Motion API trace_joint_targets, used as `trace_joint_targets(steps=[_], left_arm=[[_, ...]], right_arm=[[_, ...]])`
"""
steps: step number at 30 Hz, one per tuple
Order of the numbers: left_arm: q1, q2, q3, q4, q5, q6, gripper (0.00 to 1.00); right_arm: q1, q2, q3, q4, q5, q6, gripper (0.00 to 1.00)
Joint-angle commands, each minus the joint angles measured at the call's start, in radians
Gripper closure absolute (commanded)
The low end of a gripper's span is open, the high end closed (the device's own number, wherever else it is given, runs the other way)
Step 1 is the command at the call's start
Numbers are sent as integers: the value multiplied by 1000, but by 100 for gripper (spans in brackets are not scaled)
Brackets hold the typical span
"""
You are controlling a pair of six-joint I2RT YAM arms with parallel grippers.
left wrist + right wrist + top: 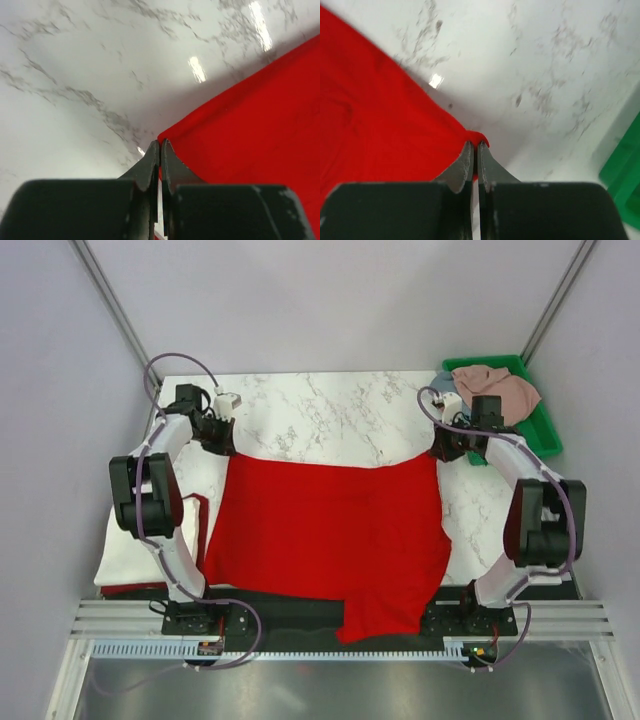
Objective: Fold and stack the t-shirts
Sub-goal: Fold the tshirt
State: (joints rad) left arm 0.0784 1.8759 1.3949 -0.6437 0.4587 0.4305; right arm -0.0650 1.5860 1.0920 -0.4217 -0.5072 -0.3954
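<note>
A large bright red t-shirt lies spread over the middle of the marble table, one part hanging over the near edge. My left gripper is shut on its far left corner. My right gripper is shut on its far right corner. A folded white shirt lies at the left edge with a strip of red cloth beside it. A pale pink shirt and a grey-blue one lie in the green tray.
The green plastic tray stands at the far right corner and shows in the right wrist view. Bare marble lies beyond the red shirt. Grey walls close in the table.
</note>
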Motion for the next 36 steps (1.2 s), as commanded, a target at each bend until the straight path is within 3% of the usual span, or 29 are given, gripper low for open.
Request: trace_joint_targets(steps=[1,11,19,23,28,32,36], left_arm=[[1,84,151,56,-44,-35,98],[-5,337,381,95,-198,-78,98],[-25,416,495,156,-299,-105,88],[-34,407,524,179,-359,-114,74],[-37,304,504,194,-454,-162,55],[-39,189,435,194,-506,-190,50],[-43,76,281,133,-390,-182,48]], right_arm=[[27,142,188,172,7,36,100],[100,604,572,176,70,105,100],[152,732,749,198,133,122,100],[156,717,779,210,182,155,83],[131,605,746,210,255,167,71],[96,474,652,205,322,185,64],[68,340,507,60,187,132,66]])
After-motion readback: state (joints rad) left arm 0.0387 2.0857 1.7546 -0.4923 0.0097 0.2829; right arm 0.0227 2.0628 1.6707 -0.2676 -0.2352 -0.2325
